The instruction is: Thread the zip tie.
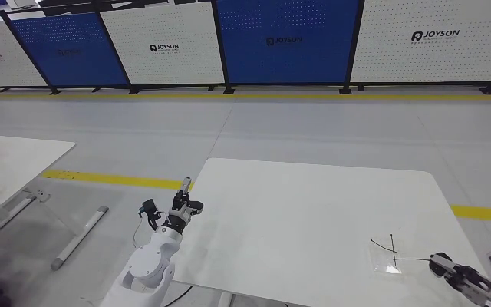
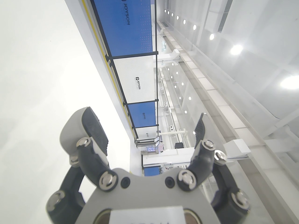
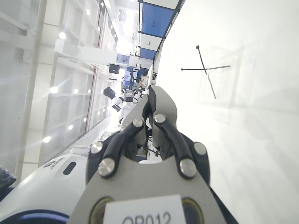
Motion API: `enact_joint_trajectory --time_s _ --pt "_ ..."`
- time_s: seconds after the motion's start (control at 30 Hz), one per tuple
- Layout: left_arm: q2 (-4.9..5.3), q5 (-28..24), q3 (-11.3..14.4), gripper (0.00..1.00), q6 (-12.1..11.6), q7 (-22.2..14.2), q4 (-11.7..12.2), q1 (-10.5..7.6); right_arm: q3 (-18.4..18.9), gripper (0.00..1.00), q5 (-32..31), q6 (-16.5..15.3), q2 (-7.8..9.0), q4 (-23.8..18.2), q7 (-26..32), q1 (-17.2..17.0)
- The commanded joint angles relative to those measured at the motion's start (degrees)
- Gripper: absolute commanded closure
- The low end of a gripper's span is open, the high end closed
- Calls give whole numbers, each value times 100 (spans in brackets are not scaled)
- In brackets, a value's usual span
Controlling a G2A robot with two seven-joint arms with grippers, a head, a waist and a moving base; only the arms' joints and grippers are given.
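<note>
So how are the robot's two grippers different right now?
The left gripper is open; the right gripper is shut. The left gripper is at the table edge far from the zip ties; the right gripper is near them. Neither holds anything.

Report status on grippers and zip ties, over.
Left gripper open, empty, at white table edge. Right gripper shut, empty, short of ties. Two thin black plastic zip ties crossed, unthreaded, on clear plastic sheet. No obstruction seen.
</note>
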Motion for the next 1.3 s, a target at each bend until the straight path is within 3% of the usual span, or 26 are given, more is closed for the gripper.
enact_joint_trajectory --time_s 0.0,0.1,0.2,0.3,0.4,0.93,1.07,1.27 --pt "0 0 0 0 0 0 0 0 -52 100 140 -21 -18 -93 -128 -59" --pt "0 0 0 0 0 0 0 0 -47 100 704 -94 -59 -293 -213 -203" --pt "0 0 0 0 0 0 0 0 -28 100 1037 -376 -116 -736 -610 -465" --pt "0 0 0 0 0 0 0 0 -223 100 889 -565 -180 -1316 -1154 -780" --pt "0 0 0 0 0 0 0 0 -570 100 291 -560 -219 -1749 -1555 -957" --pt "0 0 0 0 0 0 0 0 -637 100 145 -520 -226 -1791 -1676 -959" --pt "-15 208 202 0 -179 -246 -131 -53 -637 100 145 -520 -226 -1791 -1676 -959" --pt "20 212 571 0 78 -1661 -334 -41 -637 100 145 -520 -226 -1791 -1676 -959"
